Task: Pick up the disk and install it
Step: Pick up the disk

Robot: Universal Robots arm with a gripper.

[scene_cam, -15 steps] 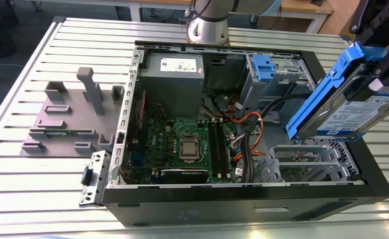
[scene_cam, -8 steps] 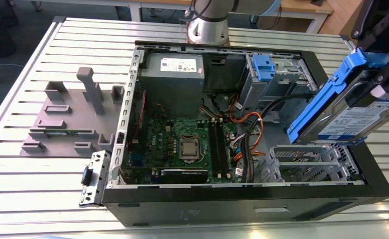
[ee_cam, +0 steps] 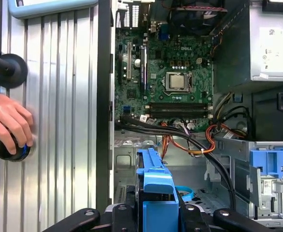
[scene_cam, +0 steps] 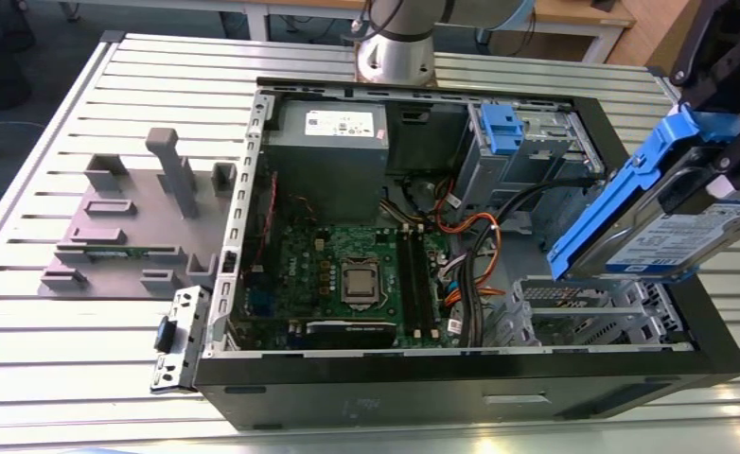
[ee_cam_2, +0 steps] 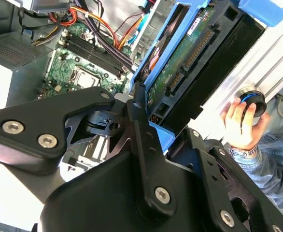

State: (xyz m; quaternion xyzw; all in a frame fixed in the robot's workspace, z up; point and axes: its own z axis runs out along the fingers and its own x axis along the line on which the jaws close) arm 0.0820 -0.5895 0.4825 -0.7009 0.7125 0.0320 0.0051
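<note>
Half of the job looks done: the gripper [scene_cam: 711, 161] is clamped on the disk [scene_cam: 654, 227], holding it tilted in the air above the corner of the open computer case [scene_cam: 383, 388] on the exterior view's right, clear of the slatted tabletop [scene_cam: 42, 312]. In the second wrist view the fingers [ee_cam_2: 139, 121] pinch the blue bracket with the connector edge of the drive showing. Installing remains, as I judge it, since the disk sits in no bay yet; a person's hand [ee_cam: 8, 123] rests on a knob beside the case.
</note>
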